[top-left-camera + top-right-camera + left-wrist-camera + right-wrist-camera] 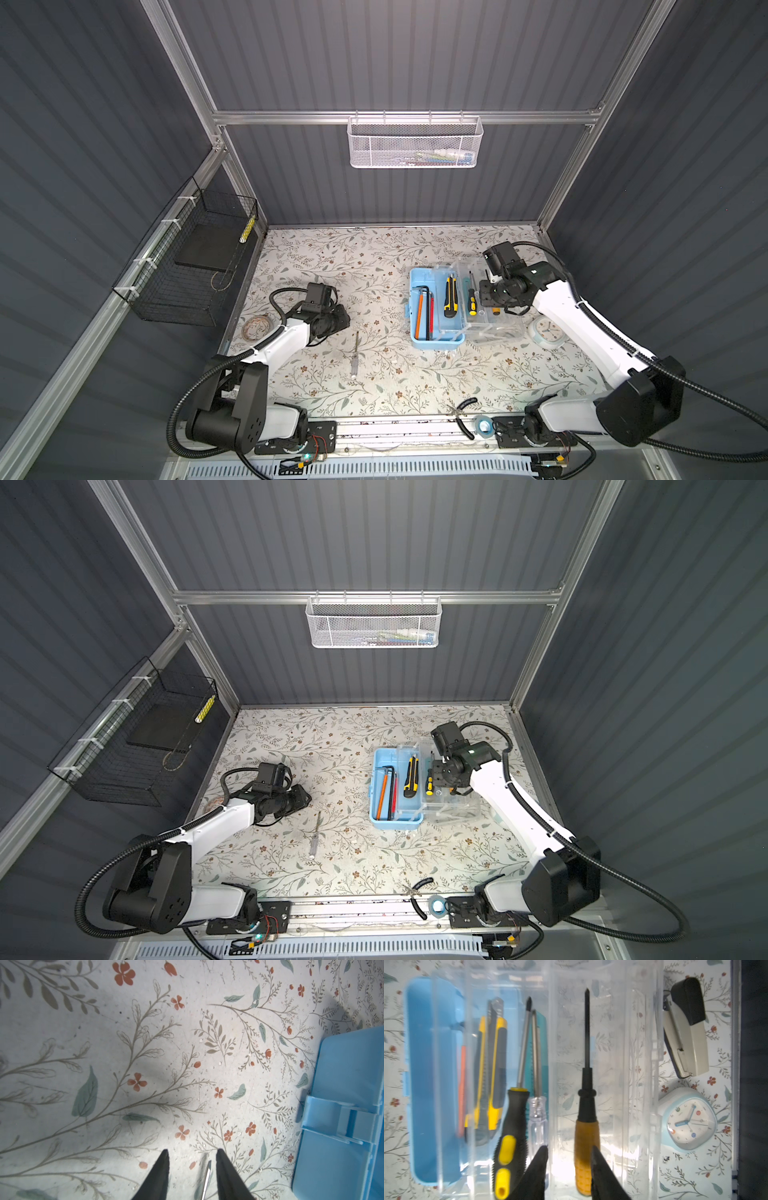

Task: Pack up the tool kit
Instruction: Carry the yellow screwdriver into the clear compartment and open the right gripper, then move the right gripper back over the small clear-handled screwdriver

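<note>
Clock [688, 1120], stapler [685, 1028] beside tool kit [432, 343] (lid [500, 330] open), pliers [467, 402] well apart

Left arm [286, 337] extends from 7 o'clock. Left gripper [340, 318] sits low at 9 o'clock, jaws parted. Right arm [582, 328] reaches from 5 o'clock. Right gripper [569, 1169] points downward at 3 o'clock, jaws parted.

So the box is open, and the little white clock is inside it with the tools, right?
Not quite. The box is open, but the little white clock isn't inside it with the tools. It sits out on the flowery table, beside the box. The right wrist view shows this best.
</note>
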`<state>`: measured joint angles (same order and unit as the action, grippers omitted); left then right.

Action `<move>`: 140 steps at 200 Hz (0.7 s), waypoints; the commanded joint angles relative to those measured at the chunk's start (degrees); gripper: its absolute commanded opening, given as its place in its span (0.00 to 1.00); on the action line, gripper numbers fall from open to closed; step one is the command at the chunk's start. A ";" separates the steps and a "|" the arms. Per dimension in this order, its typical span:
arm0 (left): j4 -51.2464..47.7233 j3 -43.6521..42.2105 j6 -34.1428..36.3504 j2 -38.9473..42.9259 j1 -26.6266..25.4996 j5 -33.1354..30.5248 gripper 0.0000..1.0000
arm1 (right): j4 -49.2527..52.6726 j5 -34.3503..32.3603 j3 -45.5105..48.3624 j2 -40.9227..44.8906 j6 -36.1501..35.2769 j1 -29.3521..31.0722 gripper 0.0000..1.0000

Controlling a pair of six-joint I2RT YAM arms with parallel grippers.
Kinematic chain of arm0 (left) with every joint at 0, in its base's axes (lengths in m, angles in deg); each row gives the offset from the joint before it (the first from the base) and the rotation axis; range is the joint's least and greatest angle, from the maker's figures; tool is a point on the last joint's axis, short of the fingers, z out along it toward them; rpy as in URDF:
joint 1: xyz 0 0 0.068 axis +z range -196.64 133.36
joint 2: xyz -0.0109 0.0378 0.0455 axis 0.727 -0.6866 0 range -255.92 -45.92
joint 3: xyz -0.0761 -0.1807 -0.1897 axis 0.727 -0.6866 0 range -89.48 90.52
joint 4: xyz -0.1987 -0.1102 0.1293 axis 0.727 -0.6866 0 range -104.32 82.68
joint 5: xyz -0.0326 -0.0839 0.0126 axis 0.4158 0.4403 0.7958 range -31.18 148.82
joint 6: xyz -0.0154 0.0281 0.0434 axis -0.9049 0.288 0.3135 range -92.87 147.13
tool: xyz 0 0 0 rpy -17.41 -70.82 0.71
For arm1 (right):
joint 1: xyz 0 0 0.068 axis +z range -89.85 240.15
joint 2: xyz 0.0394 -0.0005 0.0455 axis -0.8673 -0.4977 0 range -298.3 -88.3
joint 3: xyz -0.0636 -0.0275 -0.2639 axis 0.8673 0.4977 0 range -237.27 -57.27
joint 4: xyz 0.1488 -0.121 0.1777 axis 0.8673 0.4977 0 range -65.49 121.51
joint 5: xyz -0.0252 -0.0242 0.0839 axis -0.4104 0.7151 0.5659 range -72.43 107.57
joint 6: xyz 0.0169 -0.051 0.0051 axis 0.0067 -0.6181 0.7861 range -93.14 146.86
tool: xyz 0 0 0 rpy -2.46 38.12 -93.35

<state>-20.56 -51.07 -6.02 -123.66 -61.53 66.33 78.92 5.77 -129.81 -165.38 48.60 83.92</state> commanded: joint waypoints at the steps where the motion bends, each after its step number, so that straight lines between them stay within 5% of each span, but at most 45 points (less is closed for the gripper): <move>1: -1.00 0.50 0.95 1.18 0.22 -0.23 0.39 | 1.69 -1.91 -4.86 2.97 1.23 3.38 0.36; 61: -0.67 0.37 0.71 1.40 0.22 -0.31 0.39 | 0.46 -3.56 -15.98 -3.56 5.16 20.64 0.36; 99: -0.65 -0.29 0.63 2.28 0.22 -0.55 0.39 | -3.89 2.14 -21.48 -14.04 6.54 30.70 0.36; 140: -1.24 -1.42 0.47 4.10 0.22 -0.90 0.39 | -6.03 11.47 -25.65 -25.18 6.25 35.24 0.36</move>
<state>-20.58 -51.28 -6.04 -121.52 -61.53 66.07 73.79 10.63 -152.91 -186.25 54.13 117.86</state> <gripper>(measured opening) 0.391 0.361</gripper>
